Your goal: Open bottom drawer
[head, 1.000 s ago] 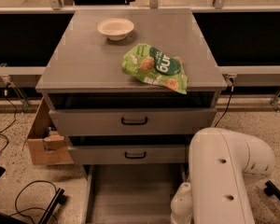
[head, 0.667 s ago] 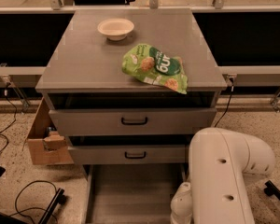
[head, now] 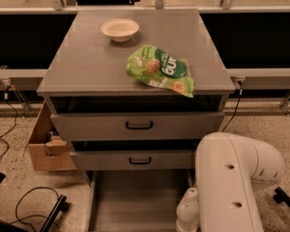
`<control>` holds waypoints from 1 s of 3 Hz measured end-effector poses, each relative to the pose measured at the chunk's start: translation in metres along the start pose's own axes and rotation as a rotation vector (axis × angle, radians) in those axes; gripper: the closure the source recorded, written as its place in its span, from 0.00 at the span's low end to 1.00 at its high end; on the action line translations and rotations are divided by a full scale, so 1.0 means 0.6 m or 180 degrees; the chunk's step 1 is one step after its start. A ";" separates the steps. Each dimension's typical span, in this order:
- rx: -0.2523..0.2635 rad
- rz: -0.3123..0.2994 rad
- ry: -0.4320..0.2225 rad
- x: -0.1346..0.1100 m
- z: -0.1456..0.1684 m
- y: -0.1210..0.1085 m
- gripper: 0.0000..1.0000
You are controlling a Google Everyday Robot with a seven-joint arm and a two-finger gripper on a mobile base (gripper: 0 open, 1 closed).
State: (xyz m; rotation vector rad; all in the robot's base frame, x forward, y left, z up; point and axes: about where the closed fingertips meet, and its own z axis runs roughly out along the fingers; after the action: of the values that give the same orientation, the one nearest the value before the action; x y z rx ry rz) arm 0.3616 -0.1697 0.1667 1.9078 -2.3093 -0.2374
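The grey cabinet (head: 135,71) has three drawers. The bottom drawer (head: 135,202) stands pulled far out toward me, showing its plain grey inside. Its front and handle lie below the picture's lower edge. The middle drawer (head: 135,159) and the top drawer (head: 135,125) are each pulled out a little, with dark gaps above them. My white arm (head: 232,182) reaches down at the lower right, beside the open bottom drawer. My gripper is out of view, below the frame past the arm's end.
A white bowl (head: 120,29) and a green snack bag (head: 160,70) lie on the cabinet top. A cardboard box (head: 46,144) stands on the floor at the cabinet's left. Black cables (head: 34,207) lie at the lower left. A rail runs behind the cabinet.
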 end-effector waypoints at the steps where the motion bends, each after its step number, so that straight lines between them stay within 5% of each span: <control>1: 0.0015 0.0012 -0.0008 0.005 -0.003 0.024 0.64; 2: 0.0013 0.0013 -0.0013 0.005 -0.004 0.028 0.88; 3: 0.0013 0.0013 -0.0013 0.004 -0.005 0.023 0.92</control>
State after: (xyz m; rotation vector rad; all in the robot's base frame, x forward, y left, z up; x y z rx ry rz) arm 0.3486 -0.1695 0.1726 1.9063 -2.3178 -0.2365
